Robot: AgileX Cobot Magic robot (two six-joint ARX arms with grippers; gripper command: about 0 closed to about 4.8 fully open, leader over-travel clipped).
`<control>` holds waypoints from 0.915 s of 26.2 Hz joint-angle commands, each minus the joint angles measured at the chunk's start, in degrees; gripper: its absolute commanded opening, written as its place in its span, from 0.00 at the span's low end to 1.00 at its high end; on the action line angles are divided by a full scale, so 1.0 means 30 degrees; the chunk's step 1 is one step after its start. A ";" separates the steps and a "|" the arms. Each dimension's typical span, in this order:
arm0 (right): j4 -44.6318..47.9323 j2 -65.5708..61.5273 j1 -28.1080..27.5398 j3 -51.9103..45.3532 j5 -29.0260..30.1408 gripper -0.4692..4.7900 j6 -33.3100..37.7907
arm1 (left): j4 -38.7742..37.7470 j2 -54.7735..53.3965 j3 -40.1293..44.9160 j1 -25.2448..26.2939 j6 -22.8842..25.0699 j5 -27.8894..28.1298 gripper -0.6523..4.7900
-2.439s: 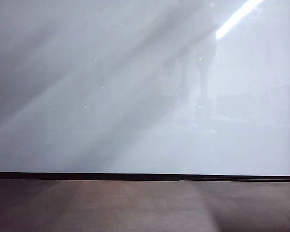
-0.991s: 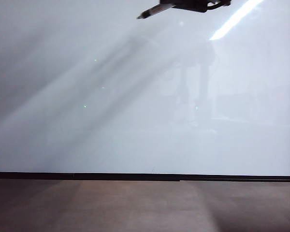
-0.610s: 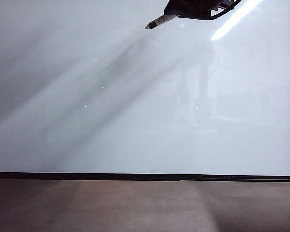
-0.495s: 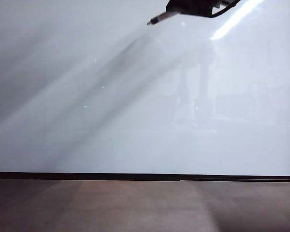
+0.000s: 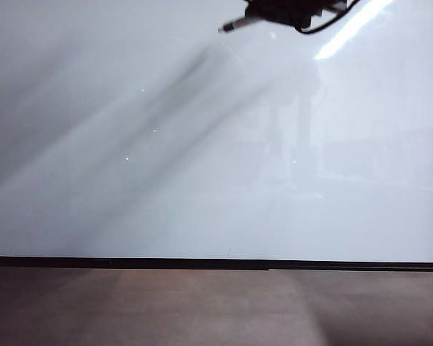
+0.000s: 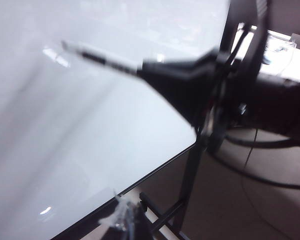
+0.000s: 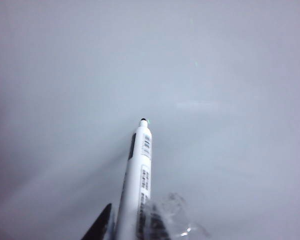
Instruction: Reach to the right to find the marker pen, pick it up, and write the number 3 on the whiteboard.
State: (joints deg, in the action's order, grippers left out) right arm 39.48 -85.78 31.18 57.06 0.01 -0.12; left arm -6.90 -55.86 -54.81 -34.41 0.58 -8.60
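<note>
White marker pen [image 7: 140,175] (label only legible from the wrist) clamped by right pincer [image 5: 274,13] over whiteboard [image 5: 202,180]; left pincer's state unclear.

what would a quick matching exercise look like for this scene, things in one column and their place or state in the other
Things:
1. marker pen
2. whiteboard
3. right gripper
4. left gripper

Place or state:
a. blank, nothing written on it yet
b. at the top edge of the exterior view, shut on the pen
c. sticks out from the fingers with its tip pointing at the board
d. near the board's corner, holding nothing that can be seen

Pairs: 1-c, 2-a, 3-b, 4-d
</note>
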 commanded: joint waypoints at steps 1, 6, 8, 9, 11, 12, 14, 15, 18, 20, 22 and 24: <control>0.0248 -0.0044 0.0073 0.0117 0.0022 0.17 0.0022 | 0.0058 0.0124 -0.0044 -0.0036 0.0087 -0.0095 0.11; 0.1107 -0.0466 0.0073 0.0117 0.0036 0.17 0.0015 | -0.0029 0.0124 -0.0044 -0.0036 -0.0058 -0.0095 0.11; 0.1508 -0.0743 0.0073 0.0117 0.0029 0.17 0.0015 | -0.0146 0.0124 -0.0044 -0.0036 -0.0051 -0.0095 0.11; 0.1581 -0.0860 0.0066 0.0124 0.0029 0.17 0.0015 | -0.0262 0.0146 -0.0044 -0.0036 -0.0051 -0.0095 0.11; 0.1763 -0.0969 0.0066 0.0117 0.0015 0.17 0.0007 | -0.0437 0.0146 -0.0044 -0.0036 -0.0051 -0.0153 0.11; 0.1967 -0.1056 0.0066 0.0124 0.0007 0.17 -0.0109 | -0.0488 0.0146 -0.0044 -0.0036 -0.0051 -0.0146 0.11; 0.2251 -0.1086 0.0066 0.0117 -0.0168 0.17 -0.0160 | -0.0481 0.0146 -0.0044 -0.0036 -0.0051 -0.0153 0.11; 0.2382 -0.1086 0.0066 0.0117 -0.0175 0.17 -0.0219 | -0.0481 0.0146 -0.0044 -0.0036 -0.0051 -0.0146 0.11; 0.2506 -0.1173 0.0066 0.0117 -0.0182 0.17 -0.0699 | -0.0459 0.0146 -0.0044 -0.0036 -0.0051 -0.0146 0.11; 0.2652 -0.1370 -0.0029 0.0117 -0.0189 0.17 -0.0692 | -0.0430 0.0146 -0.0044 -0.0036 -0.0051 -0.0146 0.11; 0.2951 -0.1603 -0.0036 0.0124 -0.0189 0.17 -0.0692 | -0.0408 0.0146 -0.0044 -0.0036 -0.0051 -0.0146 0.11; 0.3075 -0.1719 -0.0036 0.0138 -0.0189 0.17 -0.0692 | -0.0415 0.0138 -0.0044 -0.0036 -0.0051 -0.0146 0.11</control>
State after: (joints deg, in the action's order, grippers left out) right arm 46.61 -91.13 31.00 57.25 -0.43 -2.02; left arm -8.82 -55.64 -54.81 -34.41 0.40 -8.80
